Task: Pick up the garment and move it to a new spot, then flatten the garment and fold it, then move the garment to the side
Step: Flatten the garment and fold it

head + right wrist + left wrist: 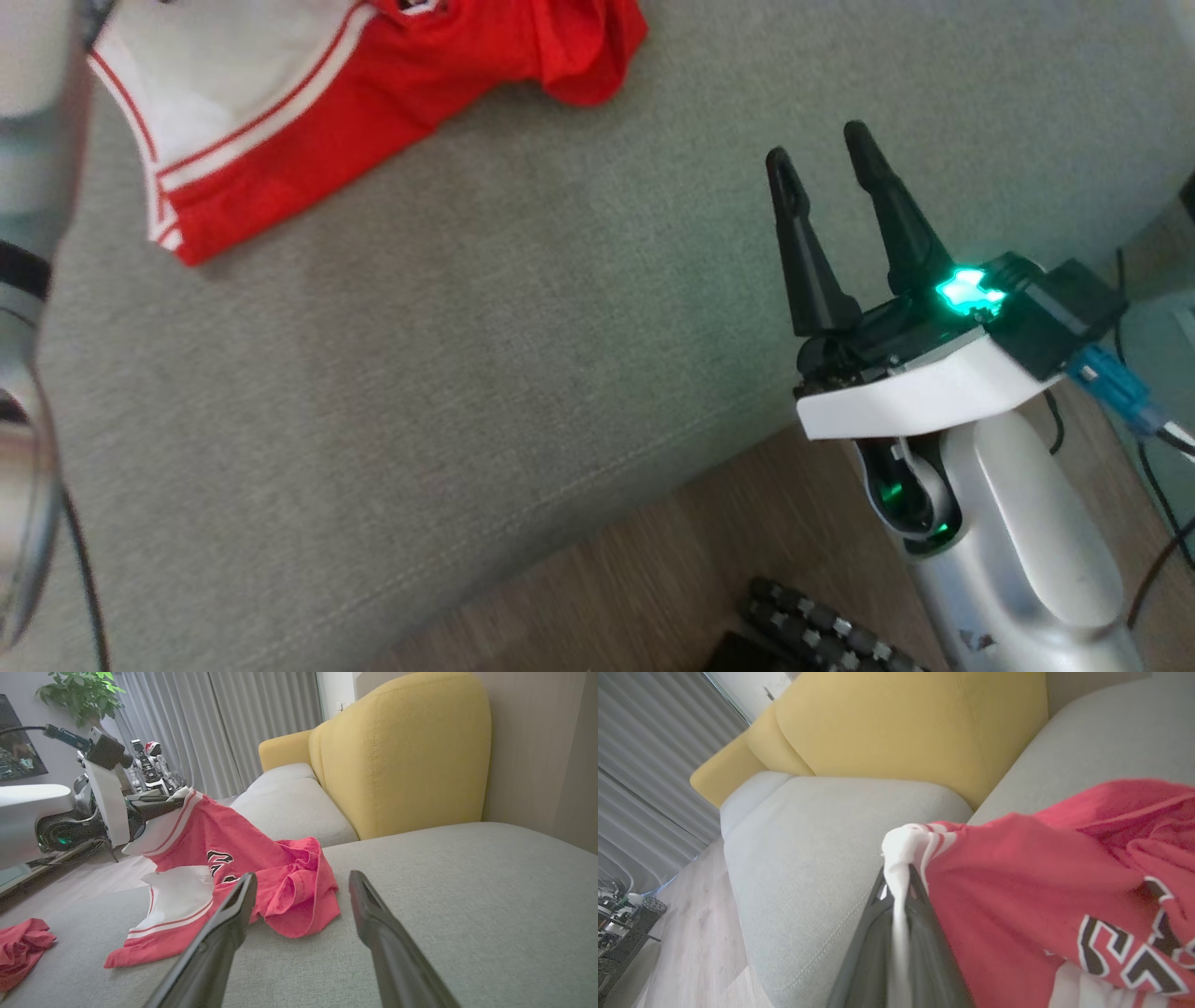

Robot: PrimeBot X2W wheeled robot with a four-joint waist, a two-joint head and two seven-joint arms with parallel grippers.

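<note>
The red and white garment [308,103] lies at the upper left of the head view on the grey sofa seat [523,355], one corner raised. At the centre of the left wrist view, the left gripper [898,876] is clamped on its white striped edge. The right gripper [817,140] stands centre right in the head view, fingers spread wide and empty, well apart from the cloth. A yellow backrest [402,756] rises at the upper right of the right wrist view
</note>
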